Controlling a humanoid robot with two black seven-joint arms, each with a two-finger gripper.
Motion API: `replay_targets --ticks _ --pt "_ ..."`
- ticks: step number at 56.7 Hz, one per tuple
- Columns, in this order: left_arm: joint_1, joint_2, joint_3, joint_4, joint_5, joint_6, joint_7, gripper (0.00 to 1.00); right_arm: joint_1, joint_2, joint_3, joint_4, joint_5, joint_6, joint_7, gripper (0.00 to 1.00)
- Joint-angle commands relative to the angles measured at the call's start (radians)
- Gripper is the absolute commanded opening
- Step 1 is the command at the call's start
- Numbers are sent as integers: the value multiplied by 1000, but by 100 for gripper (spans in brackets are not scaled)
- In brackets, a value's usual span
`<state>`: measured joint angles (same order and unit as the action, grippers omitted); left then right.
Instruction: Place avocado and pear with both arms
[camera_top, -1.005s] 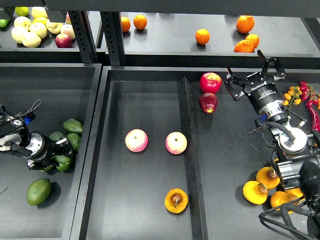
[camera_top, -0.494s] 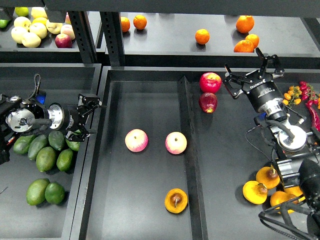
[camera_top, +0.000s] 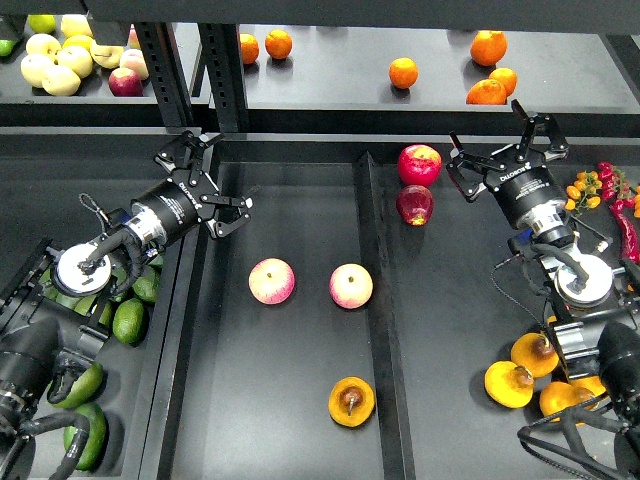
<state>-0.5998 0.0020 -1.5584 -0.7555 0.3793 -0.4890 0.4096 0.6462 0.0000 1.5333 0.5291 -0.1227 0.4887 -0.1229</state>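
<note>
Reaching up over the tray's dividing wall (camera_top: 196, 290), the left gripper (camera_top: 208, 180) spreads its fingers wide and holds nothing; the right gripper (camera_top: 508, 150) hangs likewise splayed beside two red apples (camera_top: 421, 164). A round orange pear (camera_top: 351, 401) with a dark hollow sits low in the middle tray, open floor around it. Smooth green fruits (camera_top: 129, 318) crowd, seemingly half hidden, under the left arm.

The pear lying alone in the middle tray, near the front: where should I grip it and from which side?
Grip the pear across its round orange body, coming straight down from above. Its dark hollow and stem face up, so it seems to sit stably, and the tray floor around it is bare. The divider wall runs close on its right, so placing the fingers front and back is probably safer than left and right.
</note>
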Motion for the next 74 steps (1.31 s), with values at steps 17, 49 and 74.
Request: replay_targets --ticks 17,49,74 --pt "44 -2 -43 -5 -143 0 -74 97 0 0 -2 -5 1 0 -1 99" --pt "46 -2 -45 -8 -203 0 -74 97 47 0 -185 17 1 0 -173 99" --pt "66 -2 -45 -10 -206 0 -74 97 202 -178 -590 89 -58 0 -366 99"
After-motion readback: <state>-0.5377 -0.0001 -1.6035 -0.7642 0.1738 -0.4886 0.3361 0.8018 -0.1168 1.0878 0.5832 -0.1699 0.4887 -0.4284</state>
